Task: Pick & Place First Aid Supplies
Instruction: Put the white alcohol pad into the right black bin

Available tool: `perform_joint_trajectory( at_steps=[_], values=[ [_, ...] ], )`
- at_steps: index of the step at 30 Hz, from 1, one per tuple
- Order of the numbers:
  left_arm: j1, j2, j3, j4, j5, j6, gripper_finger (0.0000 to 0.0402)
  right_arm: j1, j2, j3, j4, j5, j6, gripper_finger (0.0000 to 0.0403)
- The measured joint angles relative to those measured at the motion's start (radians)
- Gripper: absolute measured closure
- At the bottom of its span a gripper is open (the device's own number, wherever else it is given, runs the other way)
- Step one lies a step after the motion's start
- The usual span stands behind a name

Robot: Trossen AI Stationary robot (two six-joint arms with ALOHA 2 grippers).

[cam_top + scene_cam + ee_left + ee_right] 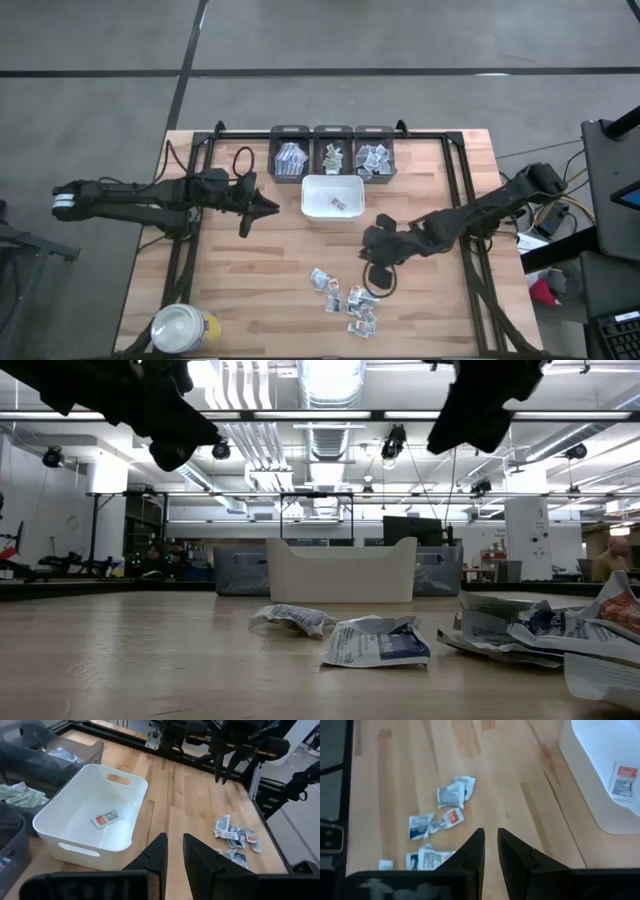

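The room is big, with a grey floor (400, 40), long bright lights on the ceiling (330, 380) and pipes and black frames far back. In the middle stands the wooden surface (290, 250) with a black frame (330, 133) around its edges. Two dark arms reach over it. The left arm (130, 196) comes in from the left side, and its tool, the left tool (268, 207), hangs above the wood just left of the white tray (332, 183); its two fingers (159, 851) are close with a thin gap and nothing between them. The right arm (490, 210) comes in from the right side, and the right tool (372, 240) hangs above bare wood between the tray and the packets; its fingers (476, 847) are also near together with a thin gap and hold nothing. Three dark bins (332, 132) sit in a row at the back edge, each with small packets inside. The white tray is just in front of them, and one packet with red print (337, 205) lies in it. A yellow jar with a white lid (183, 327) stands at the front left corner. The other first aid packets (348, 298) lie in a loose bunch on the wood near the front, just below the right tool.
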Motion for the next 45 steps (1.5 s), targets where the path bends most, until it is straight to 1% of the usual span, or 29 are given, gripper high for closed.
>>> perform_joint_trajectory(
  at_steps=[3,6,11,15,20,25,30,33,35,40,45],
  values=[
    [0.000,0.000,0.000,0.015,0.000,-0.005,0.0342,0.000,-0.051,-0.036,-0.001,-0.001,-0.052,0.0361],
    [0.000,0.000,0.000,0.059,0.000,-0.006,0.0342,-0.009,-0.132,-0.081,0.000,-0.003,-0.091,0.0366],
    [0.000,0.000,0.000,0.137,0.000,-0.007,0.0342,-0.009,-0.315,-0.195,-0.001,-0.011,-0.122,0.0371],
    [0.000,0.000,0.000,0.167,0.000,-0.008,0.0342,-0.010,-0.468,-0.305,0.009,-0.069,-0.126,0.0371],
    [0.000,0.002,0.000,0.164,0.000,-0.026,0.0342,-0.010,-0.623,-0.443,0.112,-0.079,-0.145,0.0371],
    [0.001,0.002,0.000,0.164,-0.003,-0.080,0.0342,-0.010,-0.740,-0.550,0.207,-0.093,-0.186,0.0371],
    [0.001,0.002,0.000,0.164,-0.004,-0.159,0.0342,-0.010,-0.829,-0.589,0.208,-0.106,-0.215,0.0371],
    [0.000,0.002,0.000,0.163,-0.004,-0.173,0.0342,-0.010,-0.879,-0.598,0.209,-0.101,-0.248,0.0371],
    [0.000,0.002,0.000,0.164,-0.004,-0.159,0.0342,-0.010,-0.910,-0.601,0.209,-0.074,-0.264,0.0371],
    [0.000,0.002,0.000,0.164,-0.013,-0.148,0.0342,-0.026,-0.981,-0.602,0.208,0.041,-0.312,0.0371],
    [0.000,0.002,0.000,0.164,-0.013,-0.145,0.0342,-0.069,-1.050,-0.602,0.206,0.055,-0.339,0.0371]
  ],
)
